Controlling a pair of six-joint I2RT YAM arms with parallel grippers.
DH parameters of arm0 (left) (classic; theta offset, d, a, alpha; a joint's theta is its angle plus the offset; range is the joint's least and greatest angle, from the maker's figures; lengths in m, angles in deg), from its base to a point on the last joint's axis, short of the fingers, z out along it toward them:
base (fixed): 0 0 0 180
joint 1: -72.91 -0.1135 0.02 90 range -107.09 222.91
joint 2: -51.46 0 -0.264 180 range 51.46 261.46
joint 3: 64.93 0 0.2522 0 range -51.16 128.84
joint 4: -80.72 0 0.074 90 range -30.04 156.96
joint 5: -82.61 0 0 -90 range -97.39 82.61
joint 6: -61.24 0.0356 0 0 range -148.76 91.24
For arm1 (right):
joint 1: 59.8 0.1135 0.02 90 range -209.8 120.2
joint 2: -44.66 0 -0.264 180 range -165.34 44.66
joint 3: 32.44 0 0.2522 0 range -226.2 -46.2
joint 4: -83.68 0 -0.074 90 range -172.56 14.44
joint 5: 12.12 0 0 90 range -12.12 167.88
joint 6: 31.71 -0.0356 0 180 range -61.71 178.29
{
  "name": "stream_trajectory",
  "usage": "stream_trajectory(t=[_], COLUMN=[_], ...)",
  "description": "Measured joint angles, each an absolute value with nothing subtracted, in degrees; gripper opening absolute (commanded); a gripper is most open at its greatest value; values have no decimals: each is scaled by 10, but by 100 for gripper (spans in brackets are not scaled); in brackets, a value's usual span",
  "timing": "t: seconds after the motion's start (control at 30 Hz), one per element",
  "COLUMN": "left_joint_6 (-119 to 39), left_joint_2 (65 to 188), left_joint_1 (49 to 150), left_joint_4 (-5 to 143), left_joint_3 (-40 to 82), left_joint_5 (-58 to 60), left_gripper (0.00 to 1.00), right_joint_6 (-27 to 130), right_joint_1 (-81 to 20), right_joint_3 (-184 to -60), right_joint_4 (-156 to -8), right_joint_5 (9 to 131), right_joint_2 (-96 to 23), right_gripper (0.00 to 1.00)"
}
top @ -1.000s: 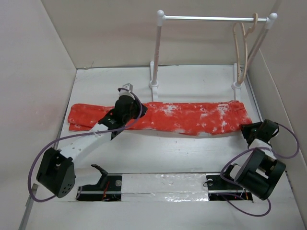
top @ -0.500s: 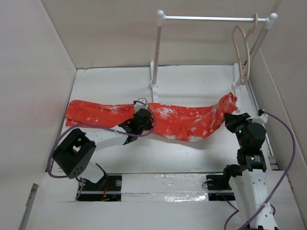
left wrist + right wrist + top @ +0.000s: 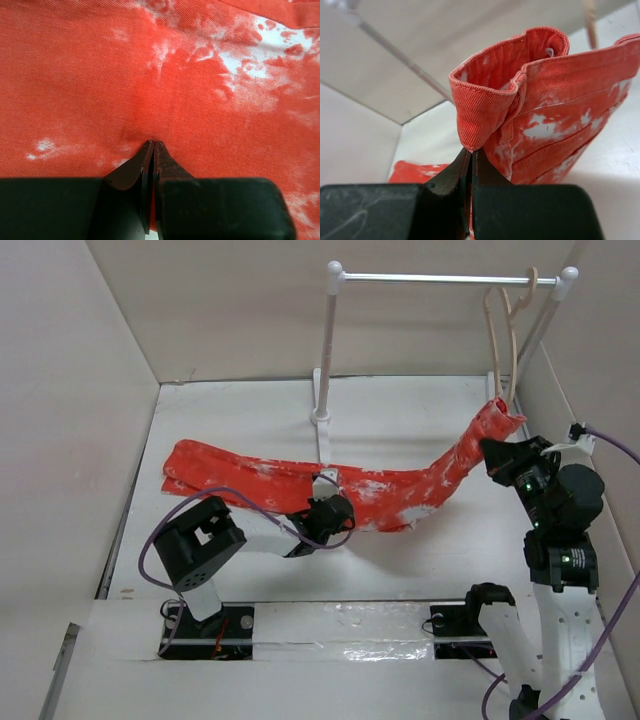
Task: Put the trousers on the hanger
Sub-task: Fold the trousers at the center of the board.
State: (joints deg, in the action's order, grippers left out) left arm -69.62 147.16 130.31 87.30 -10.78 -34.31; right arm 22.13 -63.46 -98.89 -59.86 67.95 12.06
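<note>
White table [image 3: 400, 410] between pale walls: at 7 o'clock the left arm folds low, its left end effector [image 3: 325, 508] pinched shut on the middle of the trousers [image 3: 250, 472]. At 3 o'clock the right arm stands upright, the right end effector [image 3: 500, 450] clamped on their raised end, just below the hanger [image 3: 510, 340] hooked on the rack [image 3: 430, 278] at 1 o'clock.
</note>
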Motion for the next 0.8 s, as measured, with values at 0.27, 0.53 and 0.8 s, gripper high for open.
stream_trajectory(t=[0.27, 0.53, 0.8], left_joint_6=[-744, -760, -765], left_joint_2=[1538, 1485, 1490], left_joint_1=[1378, 1411, 1414], left_joint_4=[875, 795, 820], left_joint_3=[-41, -48, -45], left_joint_5=[-392, -381, -324], left_gripper=[0, 1, 0], right_joint_6=[221, 240, 258], right_joint_1=[-618, -451, -317], right_joint_3=[-1093, -1128, -1157], right_joint_4=[-605, -617, -616], right_joint_5=[585, 617, 739], right_joint_2=[60, -40, -97], right_gripper=[0, 0, 0])
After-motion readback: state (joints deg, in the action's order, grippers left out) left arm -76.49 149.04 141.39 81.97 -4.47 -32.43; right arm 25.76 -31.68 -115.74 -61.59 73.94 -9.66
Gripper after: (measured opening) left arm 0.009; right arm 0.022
